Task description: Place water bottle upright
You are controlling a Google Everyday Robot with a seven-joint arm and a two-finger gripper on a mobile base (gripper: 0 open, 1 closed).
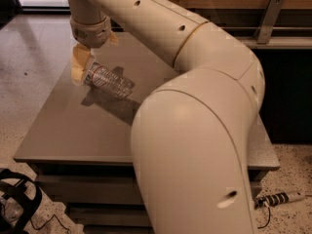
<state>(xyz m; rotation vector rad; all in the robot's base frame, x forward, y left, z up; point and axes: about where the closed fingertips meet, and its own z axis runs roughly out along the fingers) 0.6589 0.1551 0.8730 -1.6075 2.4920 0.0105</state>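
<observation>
The water bottle (pixel 108 80), clear and ribbed, lies slanted with its base pointing right and down. Its neck end lies behind the cream fingers (pixel 79 66) of my gripper (pixel 87 70) at the far left of the grey table (pixel 63 130). The gripper is open near the bottle's neck end. The bottle lies on the tabletop. Its cap and label are hidden by the fingers.
My cream arm (pixel 195 130) fills the middle and right of the view and hides the table's right half. Black cables (pixel 17 199) lie on the floor at the lower left. A power strip (pixel 280 198) lies at the lower right. A metal bracket (pixel 269 18) stands on the back wall.
</observation>
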